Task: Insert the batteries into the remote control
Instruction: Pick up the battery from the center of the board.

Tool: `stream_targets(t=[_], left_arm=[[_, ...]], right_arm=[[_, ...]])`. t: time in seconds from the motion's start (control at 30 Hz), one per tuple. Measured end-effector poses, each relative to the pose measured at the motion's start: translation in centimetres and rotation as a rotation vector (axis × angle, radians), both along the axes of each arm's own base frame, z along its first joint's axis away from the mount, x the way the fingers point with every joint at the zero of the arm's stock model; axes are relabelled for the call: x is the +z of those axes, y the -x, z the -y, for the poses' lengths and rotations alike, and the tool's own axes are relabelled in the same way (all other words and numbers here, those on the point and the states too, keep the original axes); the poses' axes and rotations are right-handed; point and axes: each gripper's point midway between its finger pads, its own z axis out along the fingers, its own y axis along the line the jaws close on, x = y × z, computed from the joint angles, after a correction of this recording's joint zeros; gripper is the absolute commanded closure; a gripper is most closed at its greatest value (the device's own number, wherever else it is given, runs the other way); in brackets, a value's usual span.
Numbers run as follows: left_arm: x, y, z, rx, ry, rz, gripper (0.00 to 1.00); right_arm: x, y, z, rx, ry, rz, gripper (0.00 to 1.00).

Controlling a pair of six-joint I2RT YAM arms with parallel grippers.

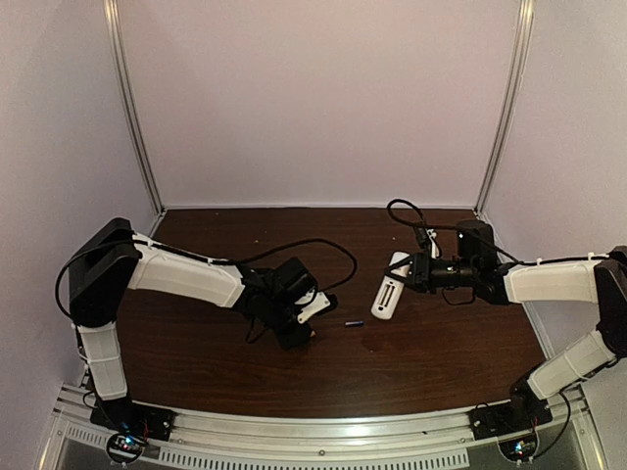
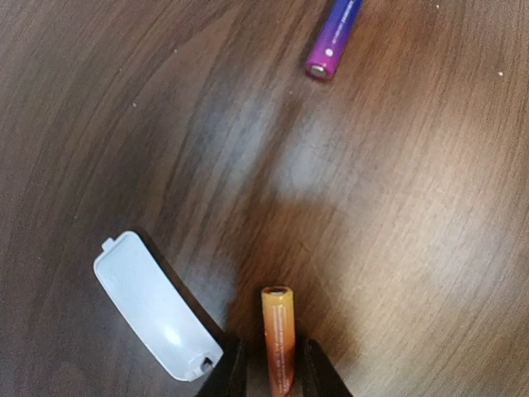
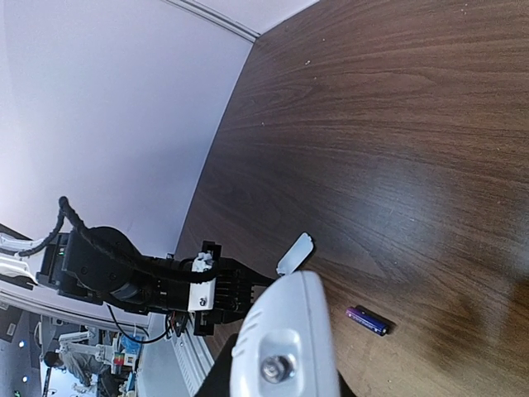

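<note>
Right now the left gripper (image 2: 270, 370) straddles the orange battery (image 2: 278, 327) mid-table (image 1: 245, 377), with the battery's long axis running out between the 2 jaws. Pinched or not, I cannot tell. Rightward, the right gripper (image 1: 421, 274) clamps the remote control (image 1: 388, 292).

A dark brown wood-grain surface (image 1: 441, 362) fills the floor of a booth with pale lilac-white walls (image 1: 323, 98). Two slim metal posts (image 1: 132, 108) rise at the back corners, at 10 and 2 o'clock. A ribbed metal rail (image 1: 323, 438) runs along the near edge at 6 o'clock. A small translucent white plastic cover (image 2: 157, 318) lies flat on the wood, at 7 o'clock in the left wrist view.
</note>
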Motion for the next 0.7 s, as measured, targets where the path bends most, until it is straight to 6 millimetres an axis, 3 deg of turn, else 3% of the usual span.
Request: stream_targets(t=[0.3, 0.5, 0.57, 0.7], left_arm=[[-0.2, 0.2, 0.0, -0.007, -0.003, -0.012, 0.99], [0.2, 0.7, -0.2, 0.004, 0.001, -0.039, 1.00], [1.0, 1.1, -0.2, 0.012, 0.017, -0.056, 1.00], [4.8, 1.7, 0.7, 0.039, 0.133, -0.084, 1.00]], right_arm=[[-1.1, 0.4, 0.1, -0.014, -0.022, -0.044, 1.00], [-3.4, 1.1, 0.2, -0.040, -0.076, -0.145, 1.00], [-3.9, 1.5, -0.1, -0.044, -0.093, -0.173, 1.00], [-3.6, 2.1, -1.0, -0.035, -0.121, -0.182, 1.00]])
